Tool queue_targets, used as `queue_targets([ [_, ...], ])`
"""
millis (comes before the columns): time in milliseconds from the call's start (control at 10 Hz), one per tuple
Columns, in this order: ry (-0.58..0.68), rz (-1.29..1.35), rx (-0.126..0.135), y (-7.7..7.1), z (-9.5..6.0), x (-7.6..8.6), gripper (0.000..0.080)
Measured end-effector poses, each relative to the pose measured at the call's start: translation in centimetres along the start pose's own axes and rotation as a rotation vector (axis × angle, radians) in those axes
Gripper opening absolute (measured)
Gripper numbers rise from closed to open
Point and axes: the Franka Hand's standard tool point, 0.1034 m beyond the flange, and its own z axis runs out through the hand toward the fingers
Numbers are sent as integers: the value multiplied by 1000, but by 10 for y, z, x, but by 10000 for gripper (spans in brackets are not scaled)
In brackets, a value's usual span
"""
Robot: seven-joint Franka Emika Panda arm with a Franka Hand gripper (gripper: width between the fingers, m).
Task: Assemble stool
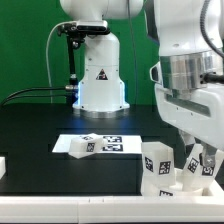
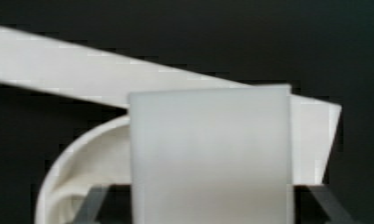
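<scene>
In the wrist view a white stool leg (image 2: pixel 210 150) stands upright between my dark fingers (image 2: pixel 106 202) and fills the gap between them; my gripper (image 2: pixel 216 205) is shut on it. The curved white rim of the round seat (image 2: pixel 77 170) shows just behind the leg, at its side. In the exterior view my gripper (image 1: pixel 193 158) is low at the front on the exterior view's right, among white tagged legs (image 1: pixel 160 166). The seat is mostly hidden there.
The marker board (image 1: pixel 95 145) lies mid-table on the black surface. The robot base (image 1: pixel 100 75) stands at the back. A small white part (image 1: pixel 3 165) sits at the exterior view's left edge. A white strip (image 2: pixel 95 60) crosses the wrist view.
</scene>
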Motion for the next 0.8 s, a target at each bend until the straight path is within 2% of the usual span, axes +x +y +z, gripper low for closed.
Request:
queue_targets([
  [200, -41, 409, 35, -1, 3, -4, 340],
  [400, -48, 410, 43, -1, 3, -4, 340],
  [600, -48, 388, 40, -1, 3, -4, 574],
  [700, -47, 272, 16, 0, 0, -8, 574],
  [800, -51, 111, 4, -3, -7, -11, 634],
])
